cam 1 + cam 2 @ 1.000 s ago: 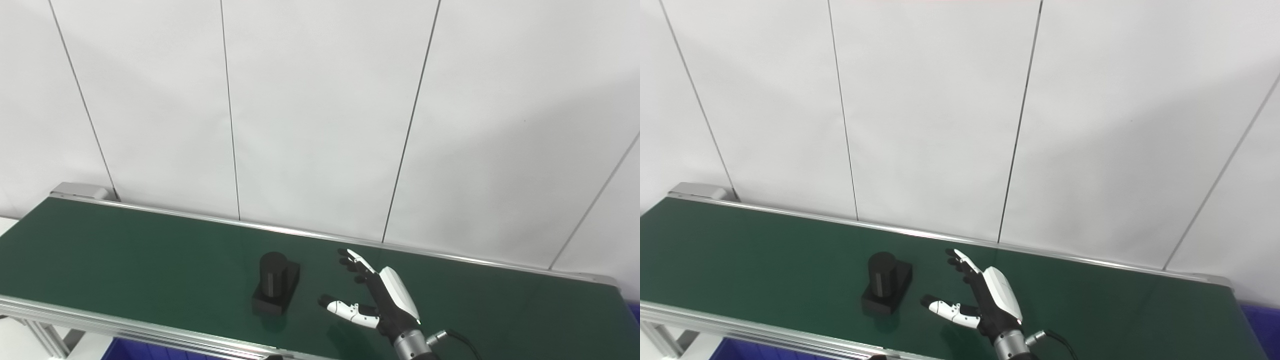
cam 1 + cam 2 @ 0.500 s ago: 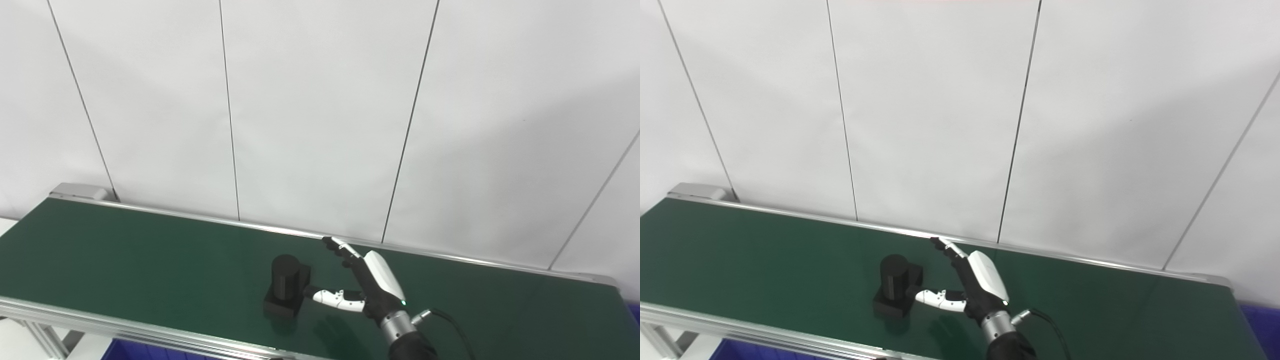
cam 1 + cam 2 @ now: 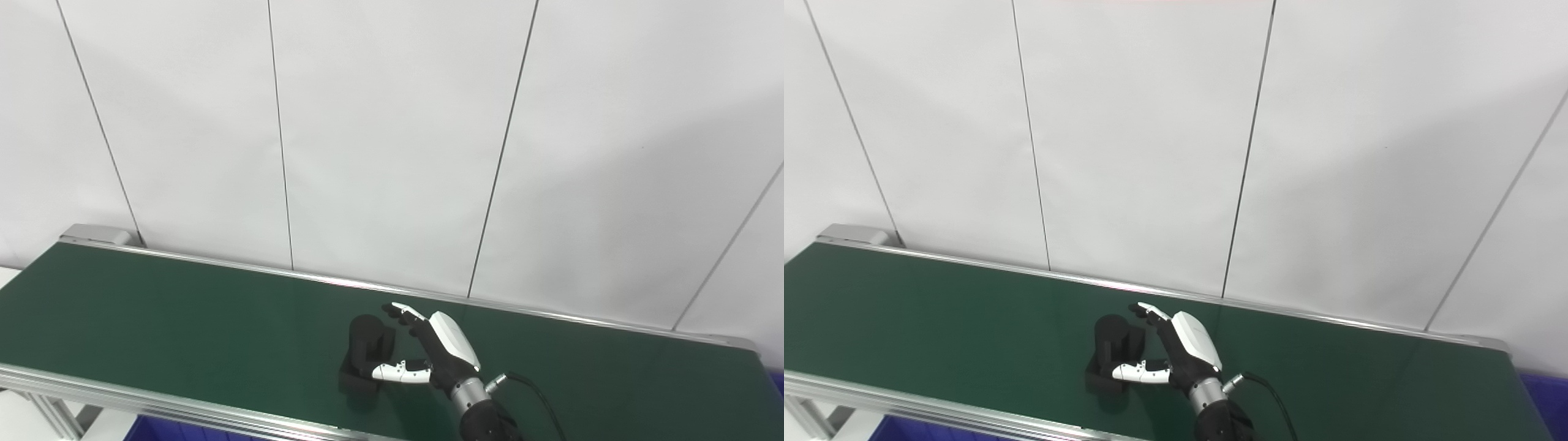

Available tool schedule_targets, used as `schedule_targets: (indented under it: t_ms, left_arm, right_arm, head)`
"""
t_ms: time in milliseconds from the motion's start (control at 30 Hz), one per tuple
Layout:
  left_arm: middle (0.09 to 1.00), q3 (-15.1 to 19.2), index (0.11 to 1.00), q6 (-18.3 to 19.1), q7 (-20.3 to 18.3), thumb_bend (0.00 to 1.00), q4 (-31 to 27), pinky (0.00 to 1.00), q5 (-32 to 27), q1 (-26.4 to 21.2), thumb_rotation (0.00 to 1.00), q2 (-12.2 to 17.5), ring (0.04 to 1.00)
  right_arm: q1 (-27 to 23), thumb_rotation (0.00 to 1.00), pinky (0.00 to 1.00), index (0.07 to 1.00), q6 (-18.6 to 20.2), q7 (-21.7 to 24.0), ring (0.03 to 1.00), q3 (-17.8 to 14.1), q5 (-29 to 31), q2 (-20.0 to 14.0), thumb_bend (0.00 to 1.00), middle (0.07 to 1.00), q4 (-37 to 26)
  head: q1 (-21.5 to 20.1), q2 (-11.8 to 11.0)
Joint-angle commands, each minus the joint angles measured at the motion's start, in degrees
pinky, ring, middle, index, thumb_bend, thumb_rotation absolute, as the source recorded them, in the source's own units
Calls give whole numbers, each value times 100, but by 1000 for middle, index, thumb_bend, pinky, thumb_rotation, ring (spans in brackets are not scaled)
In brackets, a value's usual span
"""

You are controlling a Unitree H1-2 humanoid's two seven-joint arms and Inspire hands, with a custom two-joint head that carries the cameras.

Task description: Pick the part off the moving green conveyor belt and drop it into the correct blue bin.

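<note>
Step in hand: grasp. Right hand spread, thumb and fingers flanking black part, not yet closed. Part near front edge of green conveyor belt, mid-length. Next: close, lift.

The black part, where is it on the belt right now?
The black part sits mid-belt on the green conveyor belt, nearer the front rail, with the right hand cupped around its right side.
</note>
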Motion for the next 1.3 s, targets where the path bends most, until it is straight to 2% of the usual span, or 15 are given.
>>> schedule_targets:
  t_ms: [0, 467, 633, 700, 800, 833, 867, 900, 1000, 1100, 1267]
  left_arm:
    - [758, -43, 806, -228, 22, 986, -233, 653, 25, 8, 344, -29, 741]
    - [757, -98, 813, -222, 3, 982, -330, 665, -64, 87, 345, -28, 731]
    - [760, -109, 815, -222, 19, 979, -357, 678, -49, 101, 347, -14, 736]
    - [756, -109, 813, -222, 28, 979, -361, 674, -50, 102, 346, -17, 732]
    - [755, -110, 811, -221, 14, 974, -363, 665, -77, 102, 344, -11, 730]
    - [755, -106, 811, -222, 15, 974, -363, 665, -72, 101, 345, -11, 730]
    - [755, -103, 811, -223, 16, 973, -364, 664, -67, 101, 346, -11, 731]
    - [755, -103, 811, -223, 14, 973, -365, 664, -67, 100, 346, -6, 731]
    - [759, -104, 813, -223, 9, 972, -362, 681, -63, 91, 356, 4, 747]
    - [760, -100, 813, -224, -22, 965, -352, 682, -104, 77, 351, 7, 748]
    - [753, -61, 806, -227, 15, 969, -357, 669, -79, 82, 359, -24, 731]
  right_arm:
    - [-327, 457, 790, 853, -314, -149, 849, 10, 20, 71, 789, 850, 1]
    - [-392, 346, 777, 820, -615, -217, 820, -55, 253, 104, 829, 813, 427]
    - [-368, 255, 730, 797, -801, -182, 783, -147, 494, 136, 829, 782, 498]
    - [-380, 158, 647, 760, -980, -269, 711, -189, 564, 159, 796, 740, 597]
    - [-402, 42, 493, 674, -1152, -648, 570, -177, 396, 178, 755, 640, 711]
    - [-409, 33, 483, 667, -1203, -800, 560, -170, 333, 186, 752, 632, 746]
    - [-415, 13, 445, 585, -1237, -900, 521, -163, 299, 191, 618, 531, 773]
    - [-416, 6, 432, 558, -1267, -1005, 507, -171, 277, 204, 573, 497, 795]
    - [-421, 0, 428, 534, -1348, -1217, 427, -183, 223, 225, 521, 496, 844]
    - [-431, 0, 378, 516, -1479, -1302, 432, -195, 255, 227, 502, 506, 867]
    - [-439, 0, 373, 506, -1482, -1297, 436, -201, 272, 228, 500, 512, 826]
  head:
    - [-2, 17]
    - [7, 107]
    - [1, 129]
    - [0, 125]
    - [-13, 137]
    - [-24, 135]
    - [-28, 136]
    - [-34, 141]
    - [-48, 139]
    - [-60, 146]
    - [-73, 158]
